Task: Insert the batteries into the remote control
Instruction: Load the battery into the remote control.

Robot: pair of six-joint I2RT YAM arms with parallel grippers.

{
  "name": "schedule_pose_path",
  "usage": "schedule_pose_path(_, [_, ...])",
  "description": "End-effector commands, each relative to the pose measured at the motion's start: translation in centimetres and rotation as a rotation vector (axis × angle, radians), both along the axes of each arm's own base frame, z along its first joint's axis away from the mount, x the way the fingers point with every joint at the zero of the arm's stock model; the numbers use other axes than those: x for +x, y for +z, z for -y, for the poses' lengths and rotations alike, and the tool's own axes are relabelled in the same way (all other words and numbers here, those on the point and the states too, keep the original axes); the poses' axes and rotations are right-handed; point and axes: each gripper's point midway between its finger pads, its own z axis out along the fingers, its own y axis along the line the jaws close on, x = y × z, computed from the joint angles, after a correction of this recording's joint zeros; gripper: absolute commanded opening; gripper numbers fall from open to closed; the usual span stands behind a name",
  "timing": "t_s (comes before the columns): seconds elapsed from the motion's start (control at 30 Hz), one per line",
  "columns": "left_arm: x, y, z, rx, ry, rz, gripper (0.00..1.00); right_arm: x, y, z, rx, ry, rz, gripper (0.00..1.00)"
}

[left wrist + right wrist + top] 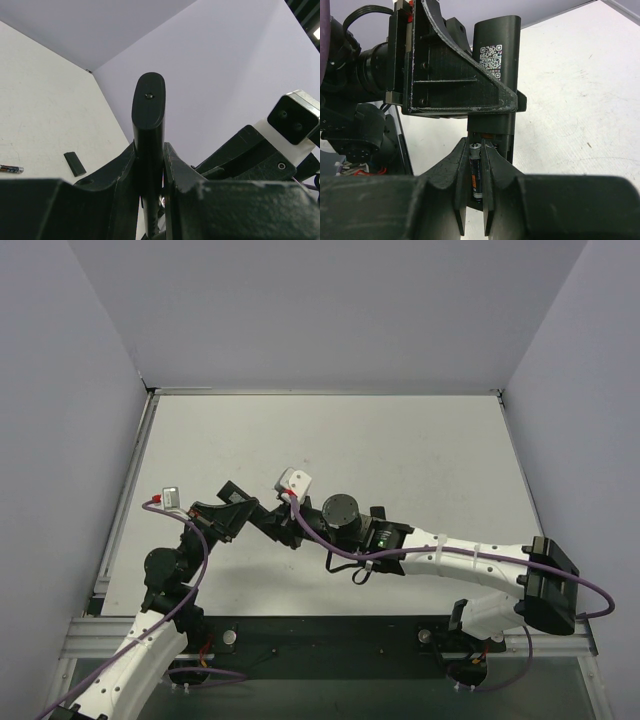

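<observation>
right claw (476,152) pinches a battery (476,176) in the remote control's open battery compartment.

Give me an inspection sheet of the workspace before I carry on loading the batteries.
Surface: white table, lightly scuffed.
Job's things: remote held off the table; first battery held in the remote's open compartment; second battery lying on the table; cover lying flat near it.
Clutter: nothing seen.
Grippers: left gripper shut on the remote; right gripper shut on the first battery.
Cables: a purple cable loops along each arm, away from the fingers.
Surroundings: plain grey walls on three sides.
</observation>
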Motion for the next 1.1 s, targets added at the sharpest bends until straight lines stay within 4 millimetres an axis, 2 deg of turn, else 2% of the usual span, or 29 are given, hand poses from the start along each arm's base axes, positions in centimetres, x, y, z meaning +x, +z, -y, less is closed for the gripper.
schedule_pose_path(0.0, [-2.2, 6.3, -0.8, -0.101, -0.012, 0.191, 0.00, 0.2, -3.6, 0.2, -0.096, -0.014, 0.009, 0.06])
schedule_pose_path(0.57, [-3.0, 8.1, -1.3, -0.158, -0.019, 0.211, 0.00, 1.6, -6.6, 0.1, -0.148, -0.076, 0.045, 0.11])
schedule_pose_path(1.07, [-2.5, 6.9, -1.0, -0.145, -0.029, 0.168, 0.00, 1.4, -7.6, -0.7, -0.182, -0.050, 0.021, 0.13])
